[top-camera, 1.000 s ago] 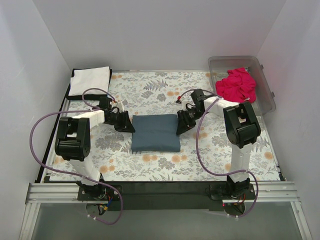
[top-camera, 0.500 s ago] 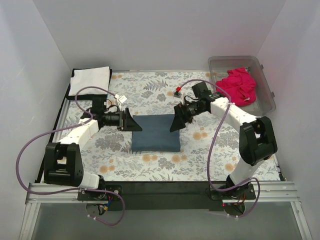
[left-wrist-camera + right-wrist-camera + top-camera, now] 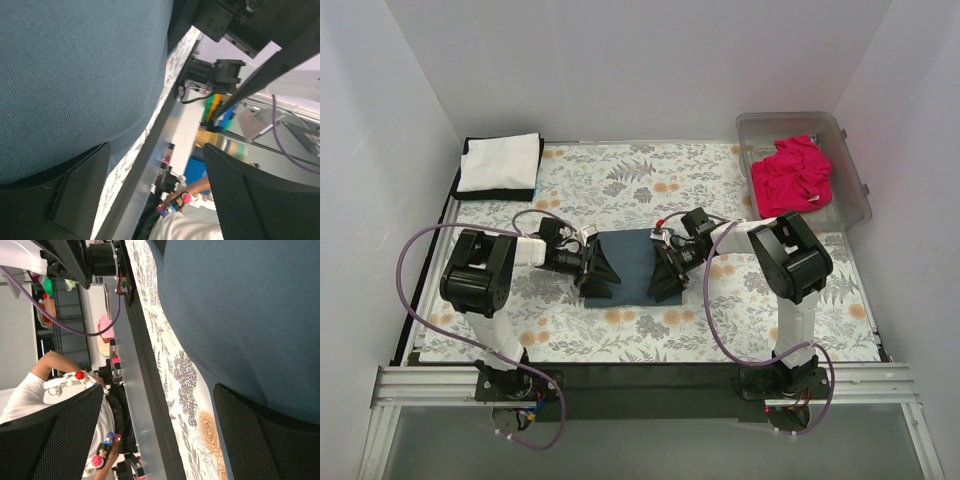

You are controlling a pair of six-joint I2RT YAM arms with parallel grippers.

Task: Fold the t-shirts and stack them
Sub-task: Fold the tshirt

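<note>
The dark slate-blue t-shirt (image 3: 631,258), folded, lies on the floral cloth at the centre. My left gripper (image 3: 602,276) is open at its left side and my right gripper (image 3: 665,276) is open at its right side, both low over the near part. In the left wrist view the blue fabric (image 3: 75,75) bulges against one finger (image 3: 75,195) of the left gripper (image 3: 155,195). In the right wrist view the shirt (image 3: 250,315) meets one finger (image 3: 270,440) of the right gripper (image 3: 160,435). The white t-shirt (image 3: 500,160) lies folded on the black one (image 3: 498,193) at the back left. The magenta t-shirt (image 3: 790,172) lies crumpled in the bin.
The clear plastic bin (image 3: 850,150) stands at the back right. The floral cloth (image 3: 620,190) covers the table. White walls close in the back and both sides. A metal rail (image 3: 640,385) runs along the near edge, by the arm bases.
Both grippers have moved inward and toward the near edge, from the shirt's far corners onto its sides. The visible blue shirt now looks narrower between them.
</note>
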